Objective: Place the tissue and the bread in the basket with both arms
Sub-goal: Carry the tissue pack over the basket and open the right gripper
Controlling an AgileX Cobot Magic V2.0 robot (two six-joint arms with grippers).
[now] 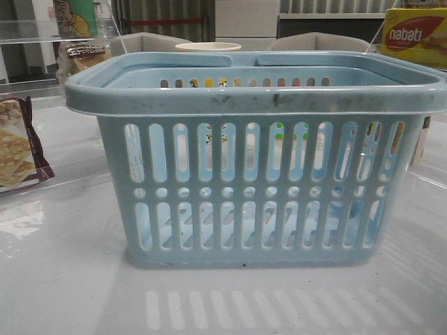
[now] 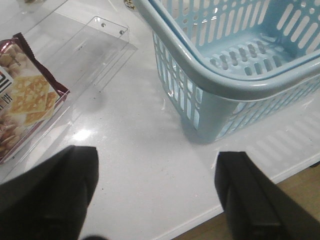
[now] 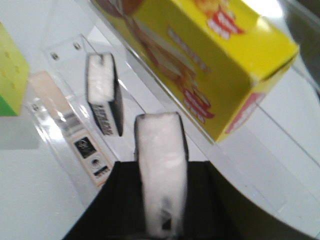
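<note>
The light-blue basket (image 1: 258, 98) fills the middle of the front view, and its near corner shows in the left wrist view (image 2: 210, 75). The bread (image 1: 78, 59), a clear bag with a dark label strip, stands behind the basket's left rim. My right gripper (image 3: 161, 170) is shut on a tissue pack (image 3: 159, 145), white with dark edges, and holds it above the clear shelf. A second similar pack (image 3: 102, 95) lies on that shelf. My left gripper (image 2: 156, 165) is open and empty over the white table beside the basket's corner. Neither gripper shows in the front view.
A maroon-edged packet of crackers (image 1: 17, 150) lies left of the basket, on a clear tray (image 2: 100, 45). The yellow nabati box (image 3: 200, 60) stands beside the held pack and at the back right (image 1: 415, 35). The table's front edge (image 2: 250, 192) is near my left gripper.
</note>
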